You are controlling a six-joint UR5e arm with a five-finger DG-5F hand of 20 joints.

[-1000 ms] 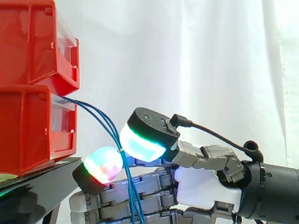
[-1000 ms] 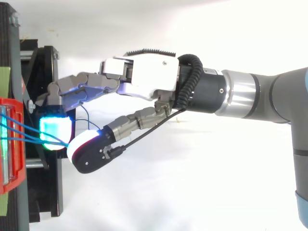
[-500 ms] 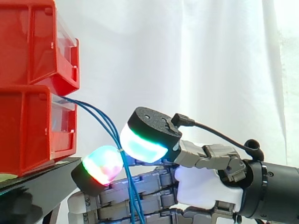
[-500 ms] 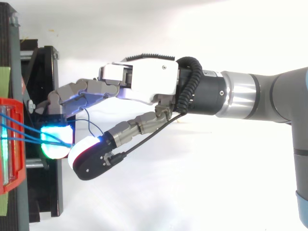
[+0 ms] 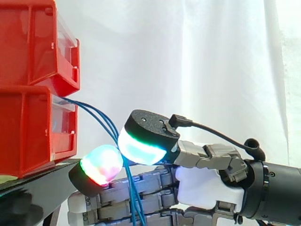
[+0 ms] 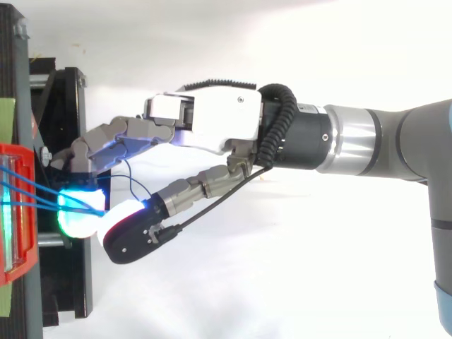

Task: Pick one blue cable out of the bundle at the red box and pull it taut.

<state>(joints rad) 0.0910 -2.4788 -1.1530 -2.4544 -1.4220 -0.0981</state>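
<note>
Just beside the red box (image 5: 33, 127), I have the hand's (image 5: 207, 183) fingers (image 5: 141, 143) pinched on the blue cable (image 5: 96, 114) near its exit, so pulling back tightens it.

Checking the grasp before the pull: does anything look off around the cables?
Yes. The robot hand seems to pinch several blue cables together between its pads, not just one. They sag in a slack curve from the lower red bin.
</note>
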